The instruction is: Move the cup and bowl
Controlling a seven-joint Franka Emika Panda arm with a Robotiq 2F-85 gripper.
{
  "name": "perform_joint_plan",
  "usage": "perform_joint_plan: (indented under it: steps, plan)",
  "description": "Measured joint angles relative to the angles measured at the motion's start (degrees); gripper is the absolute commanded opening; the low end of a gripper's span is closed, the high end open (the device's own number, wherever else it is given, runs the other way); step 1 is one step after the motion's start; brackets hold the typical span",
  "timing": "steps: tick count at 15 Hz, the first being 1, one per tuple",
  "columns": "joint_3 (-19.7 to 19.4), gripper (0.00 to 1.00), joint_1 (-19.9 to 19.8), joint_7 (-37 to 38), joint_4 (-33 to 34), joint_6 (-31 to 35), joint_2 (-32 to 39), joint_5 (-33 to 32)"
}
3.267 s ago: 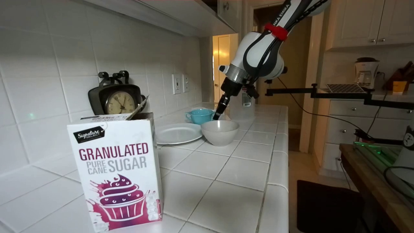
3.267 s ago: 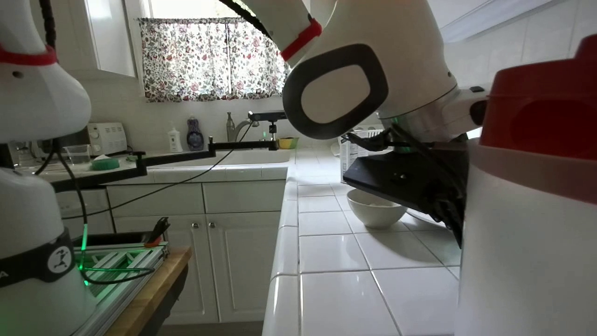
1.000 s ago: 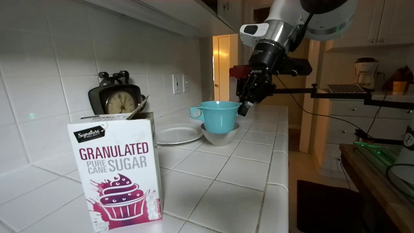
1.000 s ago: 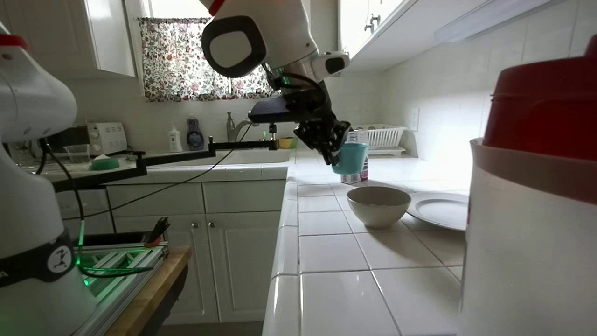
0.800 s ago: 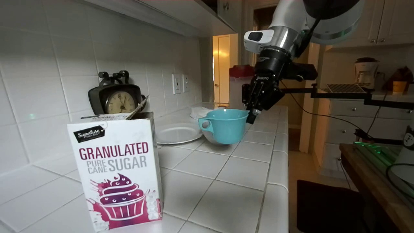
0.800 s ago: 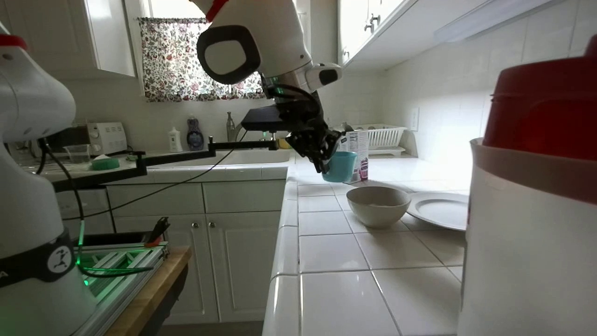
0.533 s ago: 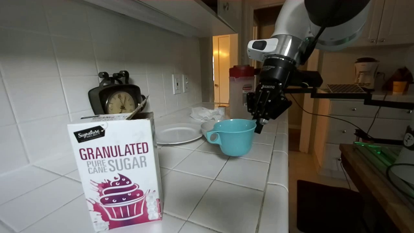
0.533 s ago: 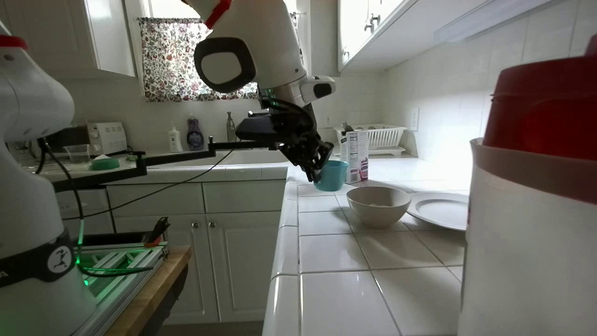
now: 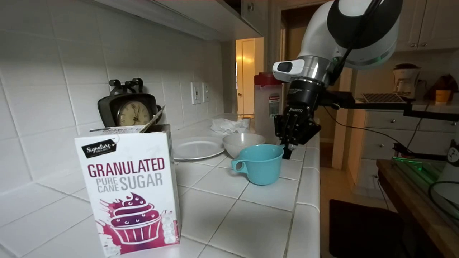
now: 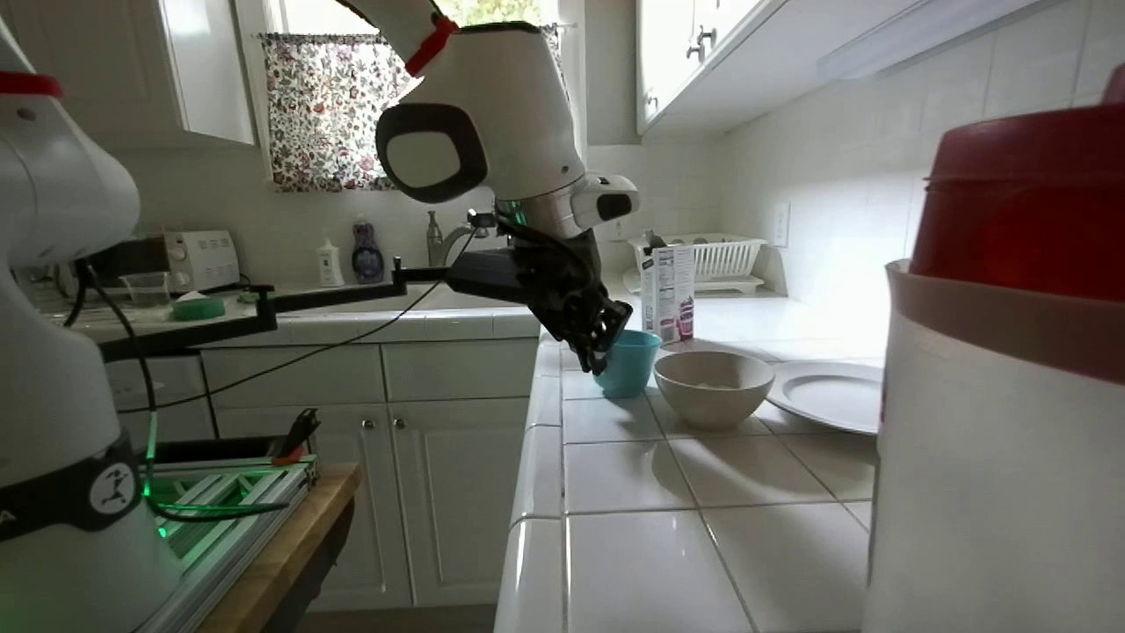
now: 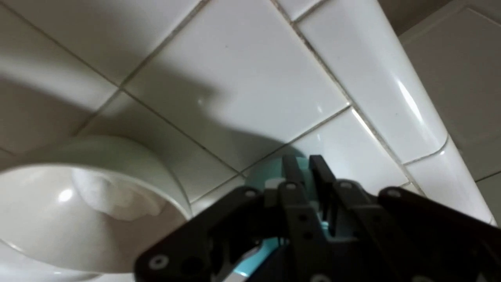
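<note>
In an exterior view, the counter's edge (image 9: 310,182) is running past the cup (image 9: 262,170) at three o'clock, and tiles (image 9: 251,222) are stretching toward six. The gripper (image 11: 303,161) is pinching the cup by one handle at two, its fingers (image 11: 291,172) almost together; the other (image 9: 236,162) is pointing to nine. Whether the base is touching the tiles, I can't tell. The bowl (image 9: 233,147) is sitting near, at eleven, and the wrist view is showing tile between the two. A pale patch (image 11: 107,192) is showing inside it; I can't tell what. The cup's inside is mostly hiding from me. The red-lidded pitcher (image 9: 263,111) is standing at twelve.
</note>
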Motion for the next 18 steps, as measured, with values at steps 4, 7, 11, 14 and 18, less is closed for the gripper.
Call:
perform_joint_plan:
  steps: [4, 7, 11, 14, 18]
  plan:
    - [-0.2, 0.08, 0.0, 0.0, 0.5, 0.8, 0.7, 0.1]
    - [-0.3, 0.44, 0.0, 0.0, 0.8, 1.6, 1.4, 0.1]
    - [-0.5, 0.73, 0.0, 0.0, 1.1, 2.7, 2.2, 0.1]
    - [-0.9, 0.95, -0.4, 1.4, 1.0, 3.3, 2.1, -1.1]
    - [-2.8, 1.0, -4.0, 9.7, 0.1, -0.5, 0.4, -6.6]
